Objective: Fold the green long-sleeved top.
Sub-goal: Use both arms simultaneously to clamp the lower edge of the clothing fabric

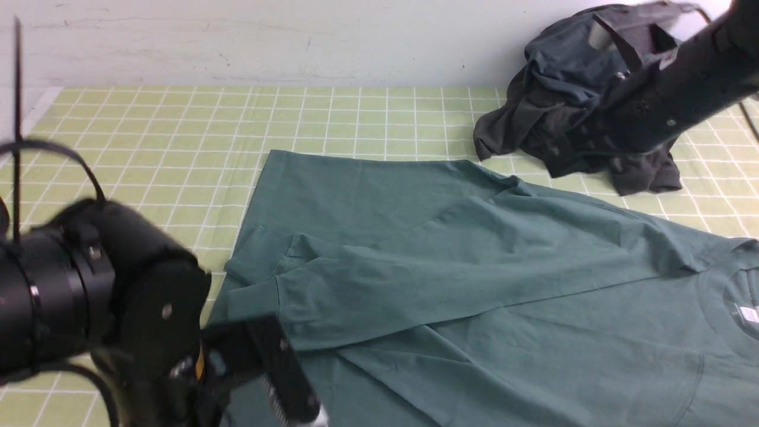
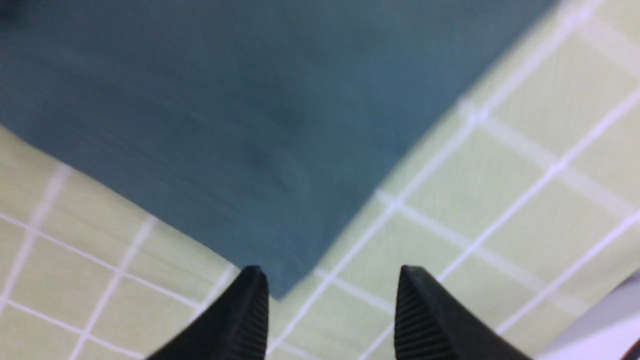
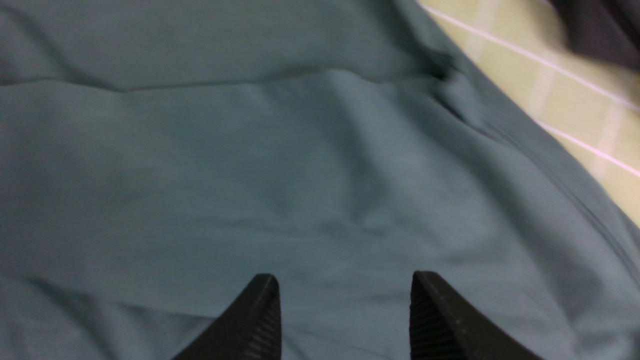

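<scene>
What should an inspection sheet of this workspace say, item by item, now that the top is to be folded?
Surface: green checked cloth, lying flat.
Job's things: top spread out, one sleeve laid across its body; folding not finished.
Clutter: heap of dark clothes at the far right.
Claws: left claw open, at a corner of the top, holding nothing; right claw open, above the top, holding nothing.
Cables: black cable loops over the left arm.
Surroundings: white wall behind the cloth; nothing else seen.
</scene>
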Available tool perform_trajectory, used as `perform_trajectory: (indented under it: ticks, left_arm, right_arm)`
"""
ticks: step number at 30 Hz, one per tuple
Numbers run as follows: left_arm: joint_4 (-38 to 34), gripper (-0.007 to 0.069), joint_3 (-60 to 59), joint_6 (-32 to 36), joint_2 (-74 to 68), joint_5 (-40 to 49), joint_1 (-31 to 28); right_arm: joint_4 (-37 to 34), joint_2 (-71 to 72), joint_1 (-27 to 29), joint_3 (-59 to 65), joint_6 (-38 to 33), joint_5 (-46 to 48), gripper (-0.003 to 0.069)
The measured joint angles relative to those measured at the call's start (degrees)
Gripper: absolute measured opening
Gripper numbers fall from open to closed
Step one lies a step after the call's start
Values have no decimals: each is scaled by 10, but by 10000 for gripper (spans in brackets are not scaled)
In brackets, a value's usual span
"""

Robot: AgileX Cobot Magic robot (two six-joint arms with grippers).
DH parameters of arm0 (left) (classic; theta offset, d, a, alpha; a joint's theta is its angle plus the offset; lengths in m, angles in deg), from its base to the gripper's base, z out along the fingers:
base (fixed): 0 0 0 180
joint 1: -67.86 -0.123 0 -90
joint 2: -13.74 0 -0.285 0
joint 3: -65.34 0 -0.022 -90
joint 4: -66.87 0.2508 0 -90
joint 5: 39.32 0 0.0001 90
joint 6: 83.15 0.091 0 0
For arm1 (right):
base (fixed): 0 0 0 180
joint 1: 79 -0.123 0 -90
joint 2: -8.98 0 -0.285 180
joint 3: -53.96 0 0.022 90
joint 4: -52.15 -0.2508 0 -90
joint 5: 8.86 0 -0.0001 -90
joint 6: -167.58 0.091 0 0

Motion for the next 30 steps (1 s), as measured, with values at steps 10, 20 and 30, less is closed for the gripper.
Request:
perform_trajectory:
  ticks: [10,20,30]
  left_arm:
    - [67,325,-113,150,-1,-190,1]
    - [66,243,-120,180,-27,-205,1]
    - [72,4,-125,85,18,-198,1]
  right_arm:
    - [-65,22,-80,0,-107,52,247]
    - [-72,22,-80,0,-107,50,243]
    - [-76,22,-80,0,-107,42,243]
